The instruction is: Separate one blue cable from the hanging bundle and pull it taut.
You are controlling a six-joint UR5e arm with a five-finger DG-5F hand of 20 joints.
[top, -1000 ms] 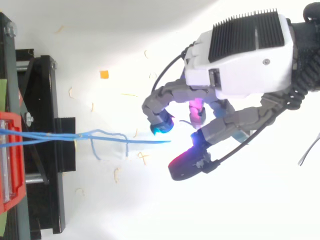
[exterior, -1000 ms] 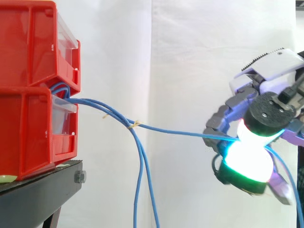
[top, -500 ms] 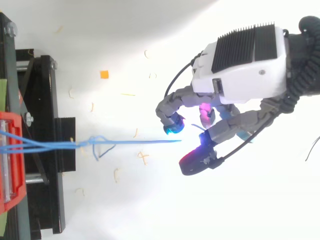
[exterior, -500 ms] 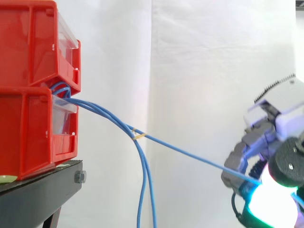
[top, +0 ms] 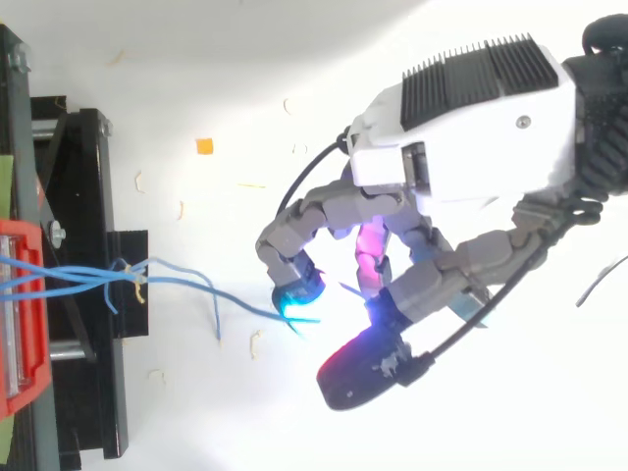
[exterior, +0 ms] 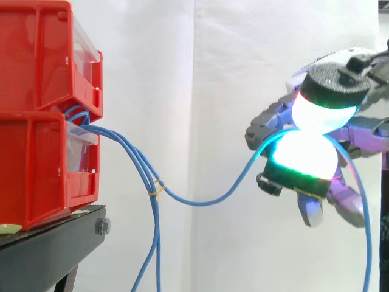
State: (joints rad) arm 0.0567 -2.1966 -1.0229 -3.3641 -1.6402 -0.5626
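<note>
We've got the hand (top: 461, 128) curled, pads pinching 1 blue cable (exterior: 200, 202). It sags slack from the bundle (exterior: 135, 159) leaving the red bins (exterior: 36, 152) at the edge of the stand (exterior: 48, 243). It looks light, floppy and probably slippery, so we'd grip firmly, well clear of the tie (exterior: 157, 187).

This is a robotics lab or test cell, not a lived-in room: a plain white curtain (exterior: 243, 91) hangs as a backdrop, and red bins (exterior: 36, 121) are stacked at the edge of a black stand (exterior: 48, 243). A blue cable (exterior: 200, 202) from the bundle (exterior: 137, 161) hanging out of the bins loops across to a robot hand (top: 461, 118) with glowing pads (exterior: 304, 155), above a white floor (top: 196, 412) strewn with small scraps.
</note>
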